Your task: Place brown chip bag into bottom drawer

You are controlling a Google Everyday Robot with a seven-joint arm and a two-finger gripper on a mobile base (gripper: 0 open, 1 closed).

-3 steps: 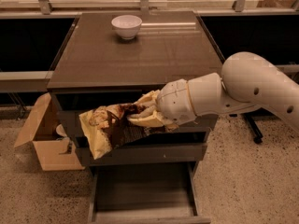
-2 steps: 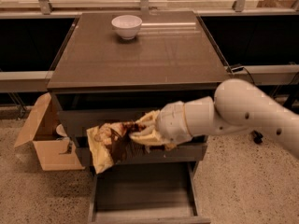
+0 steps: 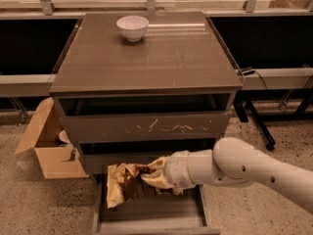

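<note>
The brown chip bag (image 3: 124, 184) is crumpled, dark brown with pale yellow ends. It hangs low over the left part of the open bottom drawer (image 3: 146, 219), just in front of the middle drawer's front. My gripper (image 3: 155, 176) is shut on the bag's right end, reaching in from the right on the white arm (image 3: 244, 168). The bottom drawer is pulled out toward the camera, a shallow dark tray with thin side walls. Whether the bag touches the drawer floor is unclear.
A white bowl (image 3: 132, 27) stands at the back of the cabinet top (image 3: 146, 58). The scratched-front drawer (image 3: 146, 127) is closed above. An open cardboard box (image 3: 49, 146) stands on the floor left of the cabinet. A dark stand leg (image 3: 257, 121) is at the right.
My gripper has moved down with the bag, from the middle drawer's height to just above the open bottom drawer.
</note>
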